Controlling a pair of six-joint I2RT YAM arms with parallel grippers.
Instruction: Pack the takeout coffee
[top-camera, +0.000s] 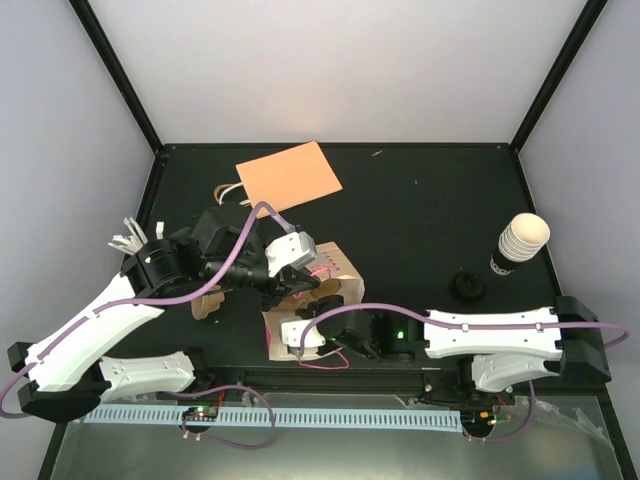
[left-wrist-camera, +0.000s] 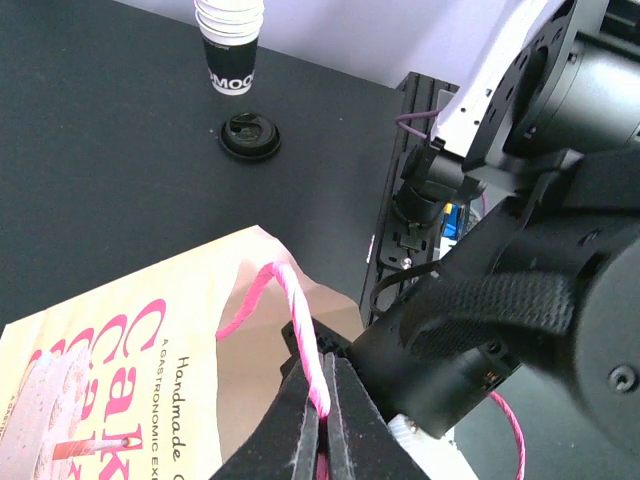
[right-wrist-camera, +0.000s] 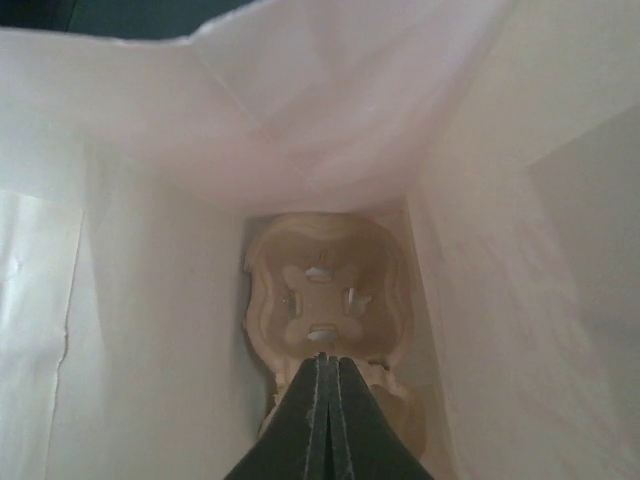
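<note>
We look down on a black bench boxed in by white walls. A printed paper bag lies open near the front centre, between the two arms. The left pincer is pressed together on the bag's pink twisted handle, pinching it. The right pincer is inside the bag, its fingers pressed flat together. Its tips sit at the near edge of a brown pulp carrier at the bag's bottom; we cannot tell whether they pinch it. A stack of cups stands upright on the bench at the right, well apart from the bag. A black lid lies near it. White sticks lie at the far left.
</note>
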